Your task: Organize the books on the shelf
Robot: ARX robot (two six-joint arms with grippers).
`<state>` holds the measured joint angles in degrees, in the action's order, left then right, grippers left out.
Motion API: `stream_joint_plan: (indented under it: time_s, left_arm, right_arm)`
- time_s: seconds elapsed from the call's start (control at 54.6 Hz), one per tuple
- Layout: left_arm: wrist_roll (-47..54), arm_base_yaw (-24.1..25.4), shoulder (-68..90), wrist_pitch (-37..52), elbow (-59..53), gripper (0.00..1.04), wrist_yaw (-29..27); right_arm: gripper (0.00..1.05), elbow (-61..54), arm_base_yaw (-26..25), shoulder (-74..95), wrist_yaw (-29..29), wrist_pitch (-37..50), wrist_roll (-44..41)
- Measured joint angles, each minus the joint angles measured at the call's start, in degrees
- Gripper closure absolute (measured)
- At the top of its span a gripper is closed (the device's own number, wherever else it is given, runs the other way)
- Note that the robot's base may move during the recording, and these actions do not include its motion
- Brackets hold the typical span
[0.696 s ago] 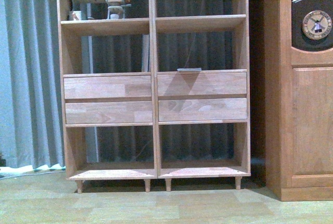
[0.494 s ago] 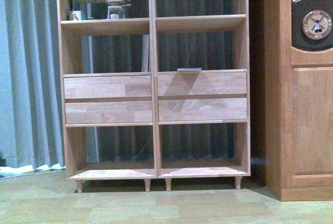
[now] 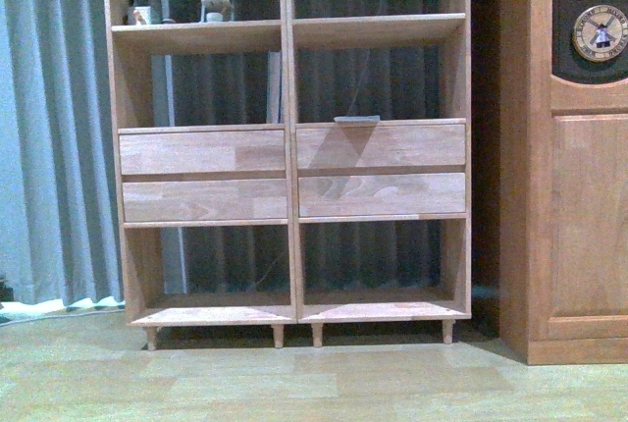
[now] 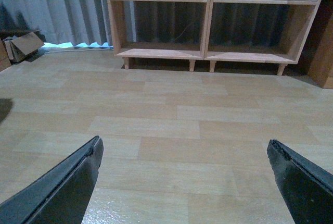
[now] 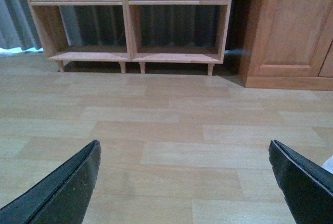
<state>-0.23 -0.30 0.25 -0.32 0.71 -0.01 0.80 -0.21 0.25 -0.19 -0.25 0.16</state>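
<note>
Two grippers, both empty: your left gripper [image 4: 183, 142] and right gripper [image 5: 183, 143] hang over the pale wood-plank floor [image 5: 166, 120], jaws spread wide, holding nothing. Ahead stands the light natural-wood shelf with open cubbies and four drawer fronts [image 3: 201, 152]. One thin greyish slab [image 3: 356, 119], likely a book, lies flat on top of the upper right drawer. Its long axis runs side to side along the shelf, edge facing you. A pale narrow strip [image 3: 274, 88] stands upright against the central divider in the left middle cubby. It may be the paperback, but it's too small to tell. I judge the organizing barely begun: the flat one looks to need standing up, and neither arm is near the shelf.
</note>
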Motion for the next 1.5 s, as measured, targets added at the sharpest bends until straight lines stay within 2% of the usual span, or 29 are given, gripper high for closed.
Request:
stream_joint_plan:
  time_s: [1.501]
  left_arm:
    - [0.0,0.0,0.0,0.0,0.0,0.07,0.0]
  right_arm:
    - [0.07,0.0,0.0,0.0,0.0,0.0,0.0]
